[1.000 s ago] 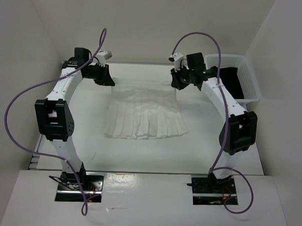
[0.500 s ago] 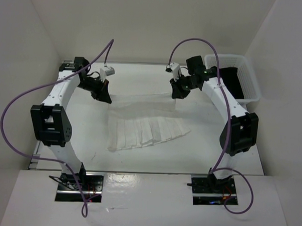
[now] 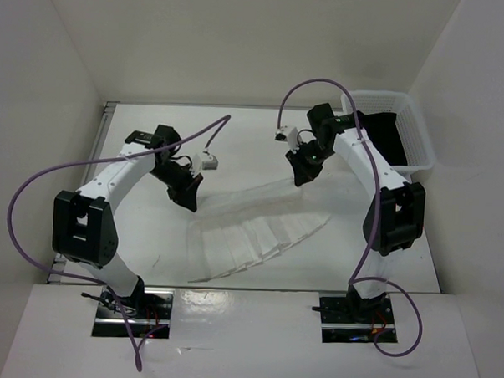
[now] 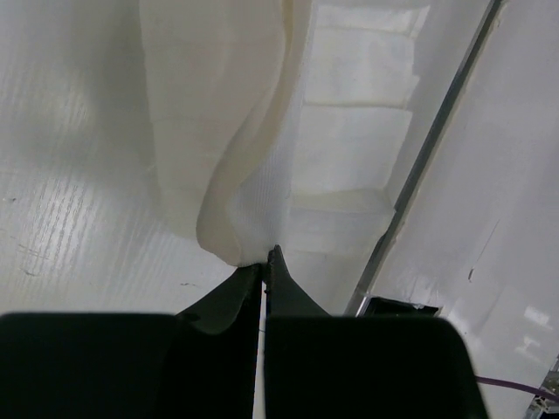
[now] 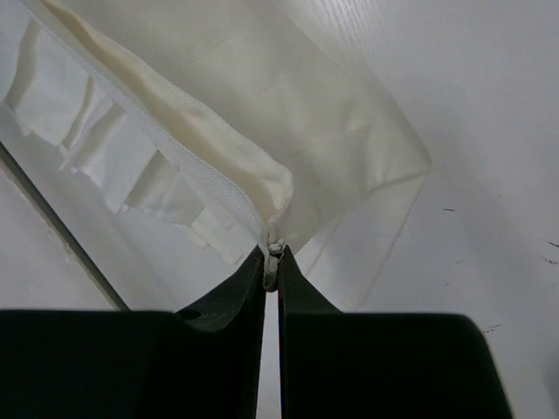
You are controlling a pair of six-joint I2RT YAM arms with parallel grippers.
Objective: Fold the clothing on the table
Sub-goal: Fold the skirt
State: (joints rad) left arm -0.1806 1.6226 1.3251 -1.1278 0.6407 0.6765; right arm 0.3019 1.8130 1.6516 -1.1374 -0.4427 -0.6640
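The clothing [image 3: 254, 235], a thin white pleated garment, hangs lifted by its top edge between both grippers, and its fanned hem trails on the table [image 3: 237, 138]. My left gripper [image 3: 190, 205] is shut on the garment's left top corner [image 4: 240, 231]; the black fingers [image 4: 288, 292] meet at the fabric. On the other side my right gripper [image 3: 300, 178] is shut on the right top corner [image 5: 262, 196], with a bunch of cloth pinched at its fingertips [image 5: 272, 257]. The waistband stretches between the two grippers above the tabletop.
A white mesh basket [image 3: 406, 108] stands at the back right with a black garment [image 3: 388, 132] inside. White walls [image 3: 56, 72] enclose the table. Purple cables [image 3: 34, 188] loop from both arms.
Both grippers have carried the garment's top edge toward the near side and lowered it. The left moved further in and forward, and the pleated hem slid nearer and swung round.
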